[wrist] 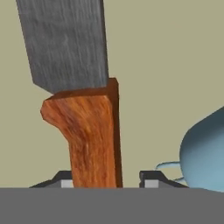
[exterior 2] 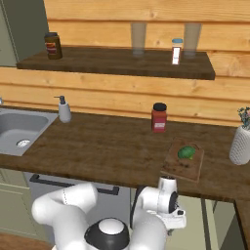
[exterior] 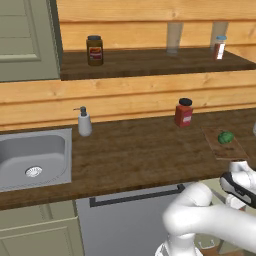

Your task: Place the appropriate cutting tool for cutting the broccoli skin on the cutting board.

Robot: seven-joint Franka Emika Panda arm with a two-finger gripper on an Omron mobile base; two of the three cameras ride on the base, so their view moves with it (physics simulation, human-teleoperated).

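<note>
Hand view: cutting tool (wrist: 89, 131) handle stands between the jaws, seemingly ungripped.

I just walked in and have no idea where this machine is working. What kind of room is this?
Most likely a kitchen, computer-rendered. A grey metal sink is set into a dark wooden countertop, a white soap dispenser stands beside it, and a small green broccoli lies on a reddish-brown wooden cutting board.

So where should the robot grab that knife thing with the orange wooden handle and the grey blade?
By the orange-brown wooden handle, not the flat grey metal blade. In the hand view the handle runs straight towards the gripper, with a dark fingertip on each side, so closing on the handle's two flat sides from its end looks best. The blade is wider and probably sharp.
</note>
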